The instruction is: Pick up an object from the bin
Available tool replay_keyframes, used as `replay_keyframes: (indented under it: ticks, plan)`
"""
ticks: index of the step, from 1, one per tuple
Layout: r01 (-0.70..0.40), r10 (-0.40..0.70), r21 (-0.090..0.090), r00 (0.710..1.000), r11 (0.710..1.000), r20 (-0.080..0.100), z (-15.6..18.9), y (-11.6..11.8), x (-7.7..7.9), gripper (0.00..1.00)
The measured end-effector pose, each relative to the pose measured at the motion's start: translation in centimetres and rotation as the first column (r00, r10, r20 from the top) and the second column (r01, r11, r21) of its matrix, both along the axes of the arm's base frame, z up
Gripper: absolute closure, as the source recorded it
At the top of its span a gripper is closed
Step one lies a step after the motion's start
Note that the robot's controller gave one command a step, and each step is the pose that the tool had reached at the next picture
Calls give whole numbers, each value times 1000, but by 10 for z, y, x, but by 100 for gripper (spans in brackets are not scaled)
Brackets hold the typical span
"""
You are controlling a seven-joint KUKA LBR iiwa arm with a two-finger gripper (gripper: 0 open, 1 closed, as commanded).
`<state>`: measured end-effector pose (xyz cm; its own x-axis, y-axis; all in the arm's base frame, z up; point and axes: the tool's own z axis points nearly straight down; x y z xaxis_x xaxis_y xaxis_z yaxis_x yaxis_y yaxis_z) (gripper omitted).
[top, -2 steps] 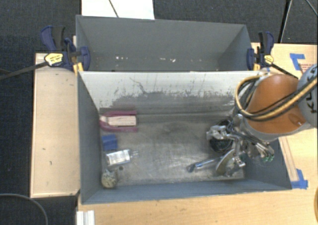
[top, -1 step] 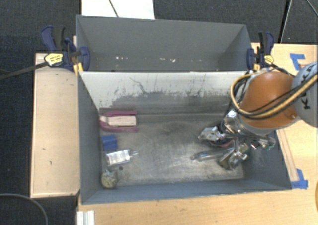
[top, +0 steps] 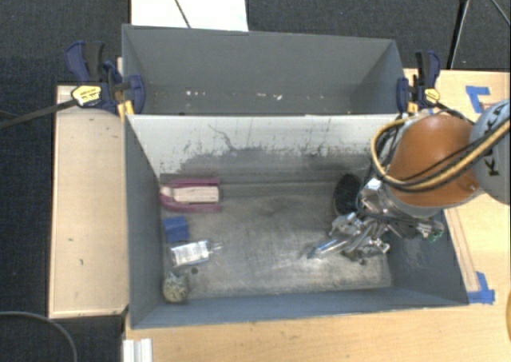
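The bin (top: 263, 73) is grey metal with a scuffed floor, mostly bare around the jaws. The arm (top: 431, 162), under its orange cover, reaches in, and the jaws sit low over the floor near the bin's side wall, pointing across the floor toward the far side. Whether the jaws are apart or together I cannot tell, and I can make out nothing held in them.

Well apart from the jaws, against the opposite side of the floor, lie four things. The largest is a flat pink box (top: 190, 194). Below it come a clear, silvery packet (top: 192, 252), a small blue piece (top: 176, 229) between box and packet, and a brownish ball (top: 176, 288) in the front corner.

Much nearer is a dark round lump (top: 347, 191), just beside the jaws on the back-wall side. It is larger than the packet and smaller than the box. Being closest, it is the likeliest thing for the pick, though the jaws are not around it.

As for progress, the arm is down in the bin at working height, but no grasp shows. By my reading the pick itself is not yet done. What is left is getting the jaws round one thing, clamping on it and lifting it clear of the bin.
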<state>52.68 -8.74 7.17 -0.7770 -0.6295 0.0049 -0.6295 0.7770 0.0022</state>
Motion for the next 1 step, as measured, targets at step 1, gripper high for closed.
replay_keyframes:
  ticks: [1]
  plan:
    - [70, -70, 1, 997, 998, 17, 128, -3, 24, 100]
